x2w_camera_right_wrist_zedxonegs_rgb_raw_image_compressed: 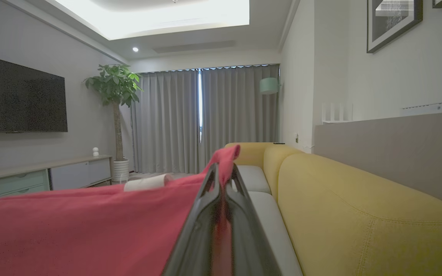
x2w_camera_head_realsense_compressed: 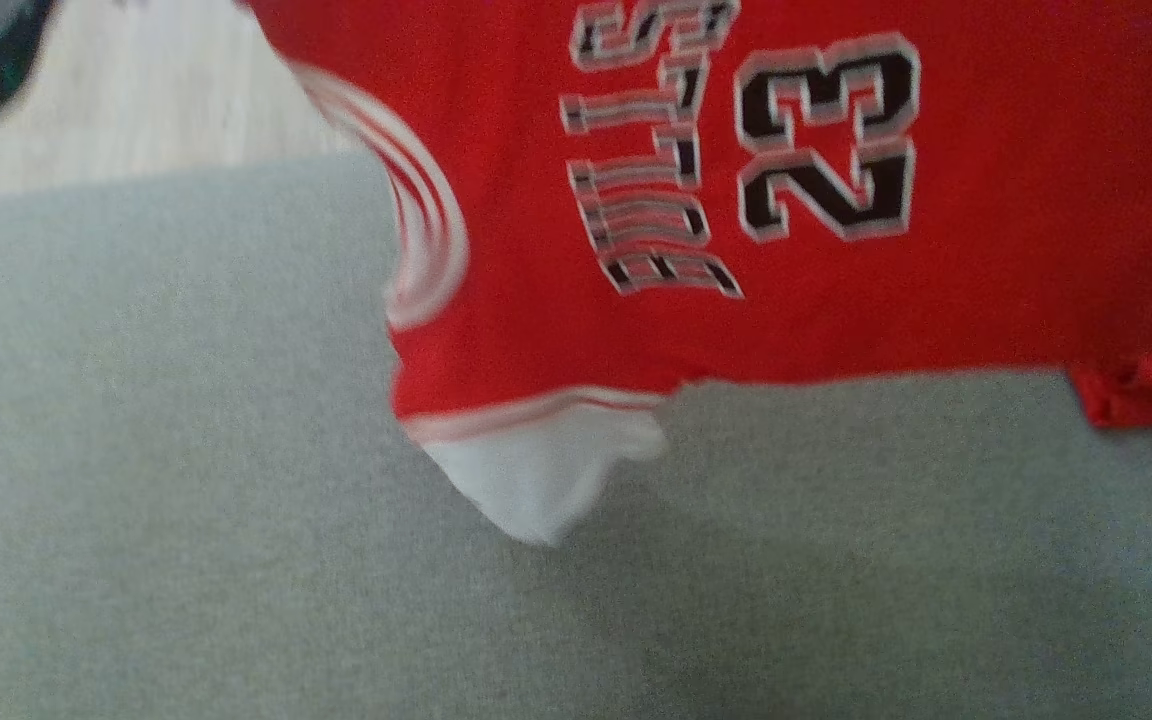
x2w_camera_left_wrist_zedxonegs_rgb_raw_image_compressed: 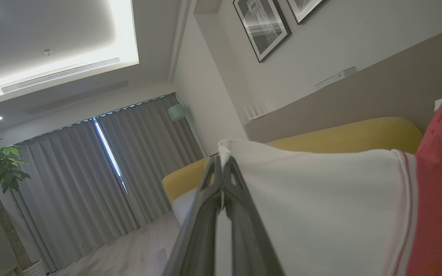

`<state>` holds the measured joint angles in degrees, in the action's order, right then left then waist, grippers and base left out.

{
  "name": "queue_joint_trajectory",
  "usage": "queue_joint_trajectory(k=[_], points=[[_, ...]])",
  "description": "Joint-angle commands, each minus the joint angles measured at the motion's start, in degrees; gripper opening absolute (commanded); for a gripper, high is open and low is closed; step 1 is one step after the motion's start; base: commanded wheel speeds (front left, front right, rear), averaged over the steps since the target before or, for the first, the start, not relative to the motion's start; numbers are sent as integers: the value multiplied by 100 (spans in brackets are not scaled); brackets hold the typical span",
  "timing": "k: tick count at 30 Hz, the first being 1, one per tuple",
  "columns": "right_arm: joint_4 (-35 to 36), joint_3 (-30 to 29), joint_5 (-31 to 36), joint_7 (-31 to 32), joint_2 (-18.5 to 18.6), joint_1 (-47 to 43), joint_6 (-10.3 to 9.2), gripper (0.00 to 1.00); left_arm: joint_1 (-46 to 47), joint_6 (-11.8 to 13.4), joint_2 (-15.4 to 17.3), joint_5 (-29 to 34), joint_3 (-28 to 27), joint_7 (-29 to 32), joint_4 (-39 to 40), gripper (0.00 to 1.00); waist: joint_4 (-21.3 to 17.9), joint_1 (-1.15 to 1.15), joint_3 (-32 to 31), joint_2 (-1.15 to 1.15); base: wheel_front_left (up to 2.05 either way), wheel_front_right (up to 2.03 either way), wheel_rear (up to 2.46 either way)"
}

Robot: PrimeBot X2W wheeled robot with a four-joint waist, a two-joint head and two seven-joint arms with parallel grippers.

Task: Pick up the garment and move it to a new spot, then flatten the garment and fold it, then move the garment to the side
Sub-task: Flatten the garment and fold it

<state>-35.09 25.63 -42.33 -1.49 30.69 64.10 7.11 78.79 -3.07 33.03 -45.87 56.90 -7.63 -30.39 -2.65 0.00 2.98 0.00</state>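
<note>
Grey fabric surface point(x2w_camera_head_realsense_compressed: 186, 520) spans the head view from 3 through 6 to 9 o'clock. The red garment point(x2w_camera_head_realsense_compressed: 1016, 200), numbered 23, covers the sector from 12 to 3 o'clock. Left hand point(x2w_camera_left_wrist_zedxonegs_rgb_raw_image_compressed: 223, 163) is clenched on its white trim, right hand point(x2w_camera_right_wrist_zedxonegs_rgb_raw_image_compressed: 223, 170) on a red edge.

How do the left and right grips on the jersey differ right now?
The left gripper pinches the white sleeve of the jersey at its edge; the right gripper pinches a red corner. The left gripper points about level, and the right gripper also points about level along the sofa. Both are shut on the jersey.
</note>
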Motion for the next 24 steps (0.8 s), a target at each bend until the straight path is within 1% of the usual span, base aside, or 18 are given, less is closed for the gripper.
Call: queue_joint_trajectory(k=[1, 3, 4, 6, 9, 11, 13, 15, 18, 19, 21, 24], points=[[-8, -39, 141, -87, -138, 424, 37, 0, 749, -27, -8, 32, -284, 39, -157, 0, 88, 0, 744, 0, 0, 0, 0], [-272, -87, 224, -228, -357, 764, 37, 0, 1155, -66, -247, 177, -264, -51, -526, 0, 122, 0, 1143, 0, 0, 0, 0], [-393, -105, 299, -328, -444, 956, 37, 0, 1383, -36, -344, 278, -277, -156, -702, 0, 127, 0, 1338, 0, 0, 0, 0], [-642, -141, 471, -598, -587, 1312, 37, 0, 1828, 70, -500, 540, -294, -417, -1022, 0, 123, 0, 1639, 0, 0, 0, 0], [-1081, -283, 755, -1076, -716, 1779, 37, 0, 2374, 391, -682, 896, -477, -693, -1387, 0, 146, 0, 1875, 0, 0, 0, 0], [-1300, -431, 926, -1260, -764, 2007, 37, 0, 2603, 561, -741, 1138, -693, -729, -1369, 0, 167, 0, 1933, 0, 0, 0, 0], [-1391, -521, 1038, -1326, -804, 2095, 37, 0, 2601, 646, -740, 1384, -1038, -733, -1033, 0, 216, 0, 1959, 0, 0, 0, 0], [-1381, -547, 1132, -1344, -802, 2051, 37, 0, 2330, 562, -719, 1537, -1332, -734, -744, 0, 292, 0, 1986, 0, 0, 0, 0], [-1284, -671, 1183, -1348, -759, 1749, 37, 0, 1708, 309, -702, 1628, -1644, -735, -463, 0, 412, 0, 2038, 0, 0, 0, 0], [-1268, -695, 1190, -1348, -749, 1607, 37, 0, 1464, 197, -690, 1675, -1688, -735, -370, 0, 451, 0, 2059, 0, 0, 0, 0], [-1244, -744, 1207, -1349, -726, 1315, 37, 0, 925, 52, -673, 1699, -1832, -736, -177, 0, 509, 0, 2096, 0, 0, 0, 0], [-1268, -731, 1232, -1350, -732, 812, 37, 0, -13, -90, -612, 1718, -2043, -736, 199, 0, 545, 0, 2085, 0, 0, 0, 0]])
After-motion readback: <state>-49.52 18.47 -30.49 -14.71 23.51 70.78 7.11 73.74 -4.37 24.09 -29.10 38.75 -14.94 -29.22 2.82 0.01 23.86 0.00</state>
